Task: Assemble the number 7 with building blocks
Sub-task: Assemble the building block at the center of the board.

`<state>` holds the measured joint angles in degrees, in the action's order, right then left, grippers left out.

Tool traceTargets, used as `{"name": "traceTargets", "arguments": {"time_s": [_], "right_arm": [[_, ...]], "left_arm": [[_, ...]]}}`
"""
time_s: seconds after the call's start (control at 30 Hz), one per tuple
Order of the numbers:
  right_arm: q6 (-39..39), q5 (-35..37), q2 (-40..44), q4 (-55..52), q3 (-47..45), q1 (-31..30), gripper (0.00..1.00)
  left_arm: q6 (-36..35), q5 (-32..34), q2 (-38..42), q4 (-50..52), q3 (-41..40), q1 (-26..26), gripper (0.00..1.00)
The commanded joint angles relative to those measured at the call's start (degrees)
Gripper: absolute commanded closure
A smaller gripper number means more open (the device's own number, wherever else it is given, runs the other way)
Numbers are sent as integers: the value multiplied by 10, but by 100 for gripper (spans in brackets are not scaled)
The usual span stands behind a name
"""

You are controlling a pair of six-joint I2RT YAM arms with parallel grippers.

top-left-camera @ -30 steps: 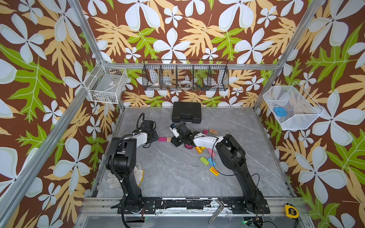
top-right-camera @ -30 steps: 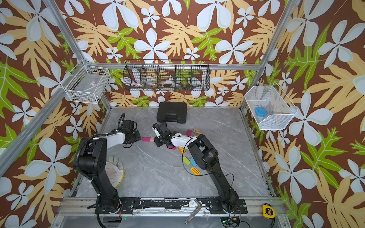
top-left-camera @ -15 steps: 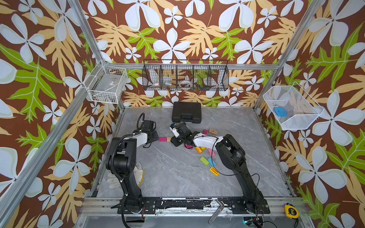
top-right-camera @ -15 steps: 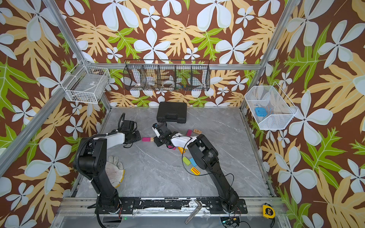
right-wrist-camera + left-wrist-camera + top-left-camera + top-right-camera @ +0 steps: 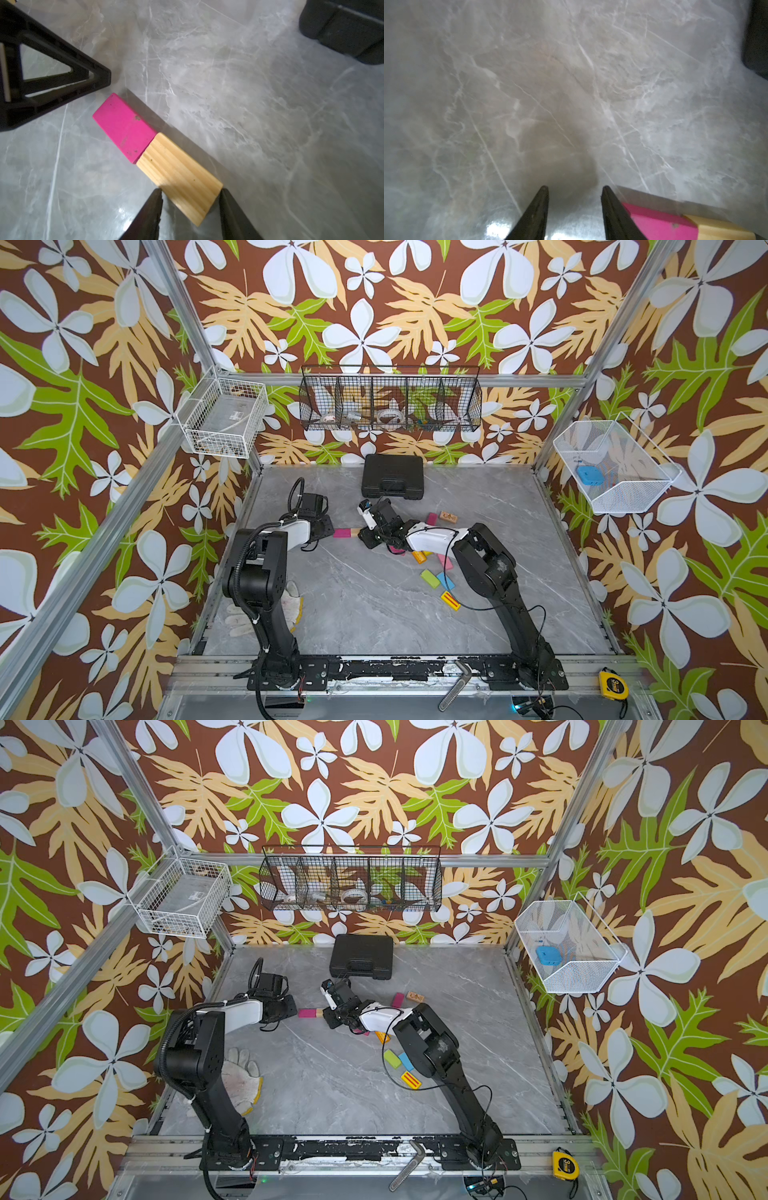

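A magenta block (image 5: 124,126) and a plain wood block (image 5: 180,174) lie flat, end to end, in a short row on the marble table; both top views show them (image 5: 341,533) (image 5: 353,532). My right gripper (image 5: 190,191) is low over the wood block's far end. It is open, its tips flank the skewed block at about touching distance, and a gap shows along one finger. My left gripper (image 5: 574,188) is open and empty, and the magenta block (image 5: 660,220) lies just outside one finger. Loose blocks lie under the right arm: orange (image 5: 419,557), green (image 5: 430,578), blue (image 5: 446,580), yellow red-striped (image 5: 450,600).
A black case (image 5: 392,482) stands at the back middle of the table. A magenta block (image 5: 432,517) and a stamped wood block (image 5: 448,516) lie right of the right wrist. A white work glove (image 5: 270,610) lies by the left arm's base. Wire baskets hang on the walls.
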<state>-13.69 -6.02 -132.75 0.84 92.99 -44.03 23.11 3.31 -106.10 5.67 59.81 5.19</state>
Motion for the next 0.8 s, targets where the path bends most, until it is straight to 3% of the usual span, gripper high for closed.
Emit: {"name": "traceTargets", "arguments": {"time_s": [0.0, 0.43, 0.77], "right_arm": [[-7, -4, 1, -33, -4, -1, 54], [27, -23, 78, -24, -67, 19, 46], [34, -2, 49, -79, -20, 42, 53]], "left_arm": [[2, -16, 0, 20, -3, 1, 56], [2, -1, 0, 32, -4, 2, 58], [-3, 14, -1, 47, -2, 10, 61]]}}
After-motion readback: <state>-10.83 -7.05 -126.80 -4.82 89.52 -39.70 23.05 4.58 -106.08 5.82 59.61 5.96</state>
